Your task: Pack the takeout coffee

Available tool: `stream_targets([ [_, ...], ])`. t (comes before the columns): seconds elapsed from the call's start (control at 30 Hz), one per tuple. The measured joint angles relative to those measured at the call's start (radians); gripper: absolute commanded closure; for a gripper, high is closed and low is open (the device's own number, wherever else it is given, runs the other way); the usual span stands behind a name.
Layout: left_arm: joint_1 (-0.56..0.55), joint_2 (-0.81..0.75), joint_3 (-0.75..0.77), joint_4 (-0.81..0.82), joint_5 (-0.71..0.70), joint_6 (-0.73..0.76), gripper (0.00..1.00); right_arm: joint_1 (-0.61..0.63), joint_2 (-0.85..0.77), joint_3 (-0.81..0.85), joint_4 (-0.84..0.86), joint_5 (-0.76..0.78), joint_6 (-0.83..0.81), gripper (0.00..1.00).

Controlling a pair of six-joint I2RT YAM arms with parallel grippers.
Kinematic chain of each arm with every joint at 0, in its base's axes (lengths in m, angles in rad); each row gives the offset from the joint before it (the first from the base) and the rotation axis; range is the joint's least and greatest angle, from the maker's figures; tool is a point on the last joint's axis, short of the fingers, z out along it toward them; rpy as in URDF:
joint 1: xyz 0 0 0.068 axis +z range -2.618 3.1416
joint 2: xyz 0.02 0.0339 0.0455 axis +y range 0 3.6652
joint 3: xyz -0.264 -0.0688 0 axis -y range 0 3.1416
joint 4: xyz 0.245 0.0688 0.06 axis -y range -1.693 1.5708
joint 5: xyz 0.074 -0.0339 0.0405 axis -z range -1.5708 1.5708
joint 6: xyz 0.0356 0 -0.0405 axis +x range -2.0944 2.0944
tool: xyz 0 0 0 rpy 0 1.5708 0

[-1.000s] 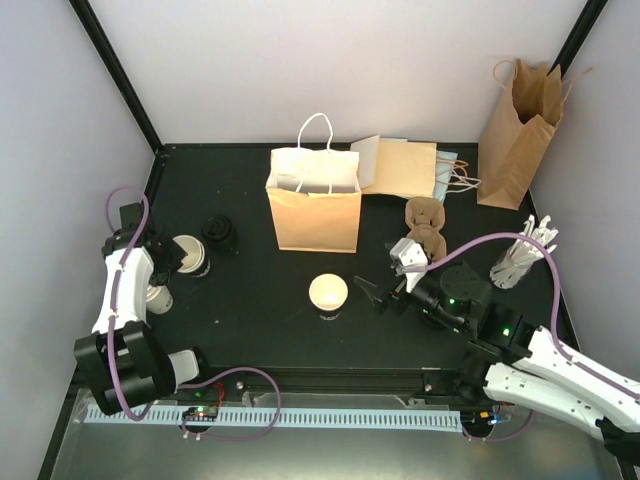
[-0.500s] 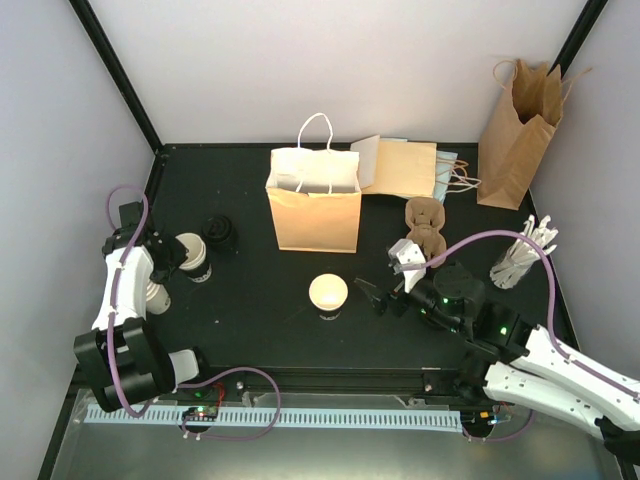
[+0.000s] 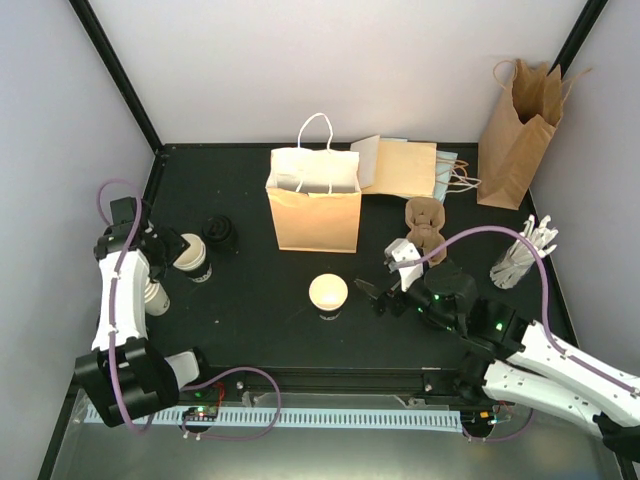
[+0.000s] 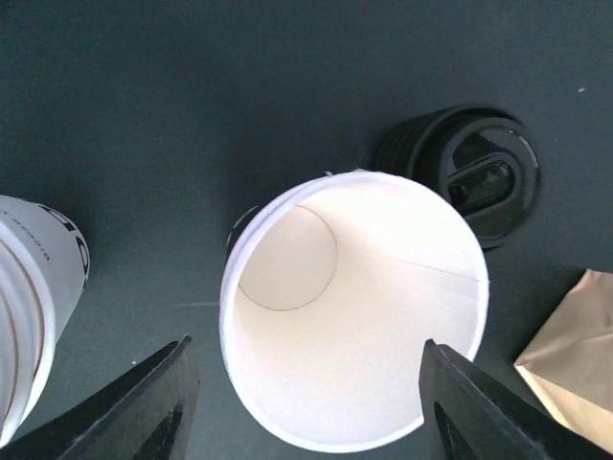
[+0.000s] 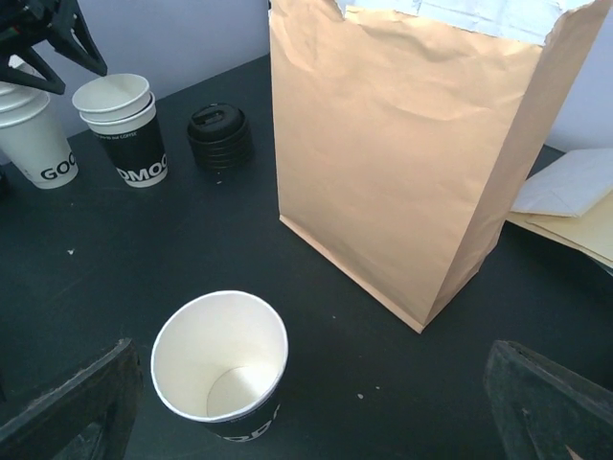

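Takeout coffee cup (image 3: 190, 255), no lid on it, stands upright just ahead of the parted jaws of the left gripper (image 3: 172, 248).
From overhead, a stack of black lids (image 3: 220, 234) sits just past that gripper's tip. A second open cup (image 3: 328, 295) waits just ahead of the right gripper (image 3: 380, 285), which is spread wide and holds nothing, and the paper bag (image 3: 315, 205) stands further on. Through the left wrist camera, the parted fingers lie just short of the rim, gripping nothing as far as I can see. I can't tell if they brush it. A spare cup (image 4: 34, 297) crowds the left finger. The right wrist camera shows its cup directly below and between its fingers, the bag beyond. I'd worry that pulling away at a slant snags the rim and tips the light, empty cup into its neighbour.
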Motion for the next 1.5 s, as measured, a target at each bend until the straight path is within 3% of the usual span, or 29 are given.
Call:
stream_targets([
  [0.27, -0.001, -0.058, 0.068, -0.057, 0.014, 0.004, 0.19, -0.012, 0.074, 0.082, -0.087, 0.042, 0.064, 0.0],
  [0.57, -0.068, -0.163, 0.161, -0.098, 0.075, 0.035, 0.1, -0.047, 0.35, 0.372, -0.409, 0.203, 0.28, 0.0],
  [0.77, -0.364, -0.207, 0.225, -0.106, 0.058, 0.014, 0.1, -0.063, 0.37, 0.383, -0.51, 0.226, 0.345, 0.05],
  [0.93, -0.597, -0.214, 0.236, -0.103, 0.033, 0.004, 0.11, -0.214, 0.37, 0.372, -0.569, 0.175, 0.409, 0.03],
  [1.07, -0.693, -0.267, 0.153, -0.059, 0.087, 0.039, 0.11, -0.349, 0.369, 0.347, -0.624, 0.099, 0.452, 0.01],
  [1.17, -0.766, -0.307, 0.054, -0.017, 0.137, 0.057, 0.11, -0.397, 0.367, 0.305, -0.66, 0.059, 0.507, 0.06],
  [1.33, -0.858, -0.342, -0.084, 0.064, 0.193, 0.071, 0.11, -0.448, 0.319, 0.165, -0.679, 0.008, 0.601, 0.07],
  [1.5, -0.903, -0.354, -0.13, 0.145, 0.236, 0.103, 0.09, -0.455, 0.313, 0.086, -0.68, -0.016, 0.673, 0.07],
])
